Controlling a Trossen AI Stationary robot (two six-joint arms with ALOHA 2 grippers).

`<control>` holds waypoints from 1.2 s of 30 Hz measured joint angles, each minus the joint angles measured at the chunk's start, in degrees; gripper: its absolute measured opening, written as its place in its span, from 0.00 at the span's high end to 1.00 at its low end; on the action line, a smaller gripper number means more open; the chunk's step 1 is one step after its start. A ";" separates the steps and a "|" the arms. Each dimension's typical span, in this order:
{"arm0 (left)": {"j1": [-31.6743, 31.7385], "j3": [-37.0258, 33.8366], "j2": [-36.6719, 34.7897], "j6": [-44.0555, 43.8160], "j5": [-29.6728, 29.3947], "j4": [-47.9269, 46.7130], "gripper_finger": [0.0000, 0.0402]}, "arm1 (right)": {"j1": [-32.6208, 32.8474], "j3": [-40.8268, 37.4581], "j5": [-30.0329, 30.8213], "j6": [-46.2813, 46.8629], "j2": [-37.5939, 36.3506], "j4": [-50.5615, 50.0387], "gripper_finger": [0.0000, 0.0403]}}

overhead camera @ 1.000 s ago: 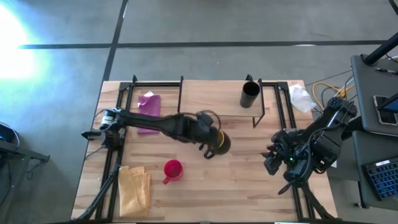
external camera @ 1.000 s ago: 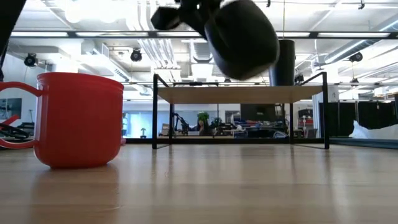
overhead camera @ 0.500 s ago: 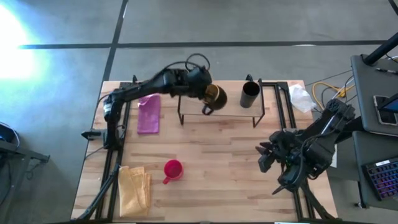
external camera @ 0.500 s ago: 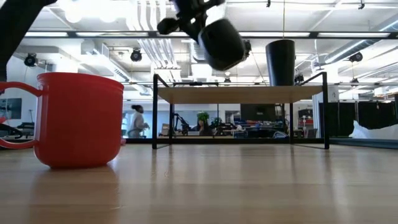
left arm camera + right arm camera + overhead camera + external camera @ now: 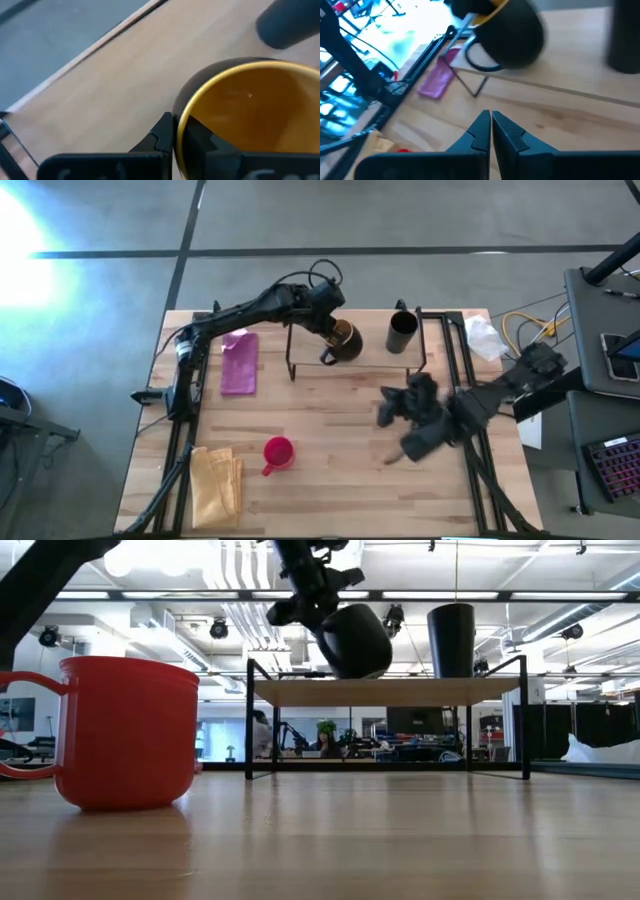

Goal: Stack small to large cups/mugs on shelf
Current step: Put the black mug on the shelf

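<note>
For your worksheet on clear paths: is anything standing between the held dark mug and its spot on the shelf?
Nothing visible does. The left end effector holds the dark mug over the shelf; the black cup stands beside it, apart.

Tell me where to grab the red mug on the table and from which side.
Grip the red mug by its rim, coming straight down: it stands upright with its mouth open to the top, and its handle points diagonally to the front left. Pinch the wall on a side away from the handle. The right hand is nearer; the left hand holds the dark mug.
</note>
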 joint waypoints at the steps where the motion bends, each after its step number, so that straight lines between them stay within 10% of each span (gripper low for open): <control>1: 0.03 0.21 0.19 0.74 0.08 -0.23 1.00 | -1.67 -0.39 -1.34 -3.24 0.00 4.07 0.98; 15: -0.02 1.49 -0.47 5.73 -1.08 -0.39 0.99 | -14.89 -8.37 -15.09 -14.12 -0.04 20.50 0.98; 36: -0.50 1.07 -0.45 8.50 0.93 0.40 0.98 | -18.25 -17.34 -6.46 -13.08 0.00 34.24 0.98</control>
